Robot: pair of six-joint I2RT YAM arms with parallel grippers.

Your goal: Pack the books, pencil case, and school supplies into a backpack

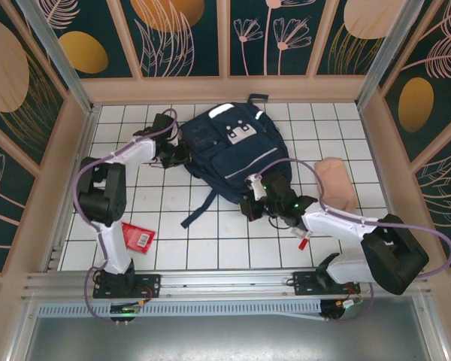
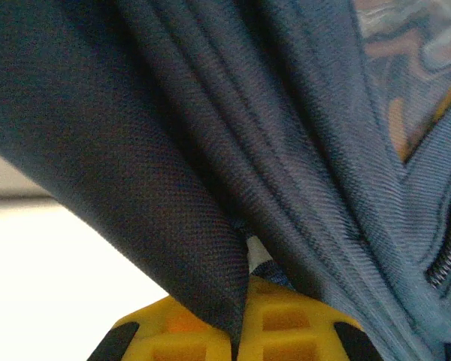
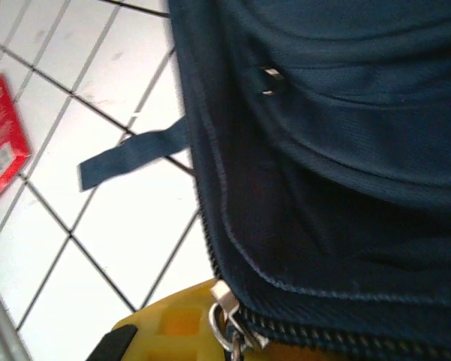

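Backpack (image 1: 227,159), one; pouch (image 1: 337,180), one; booklet (image 1: 138,237), one

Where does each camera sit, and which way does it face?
Top view: above and behind the bases, looking down at the tiled table, both arms, the backpack and red booklet.
Left wrist: on the left arm, tight against backpack fabric pinched by the left gripper.
Right wrist: on the right arm, facing the backpack's zip edge; the right gripper at the bottom.
Shared: top and right wrist show the red booklet.
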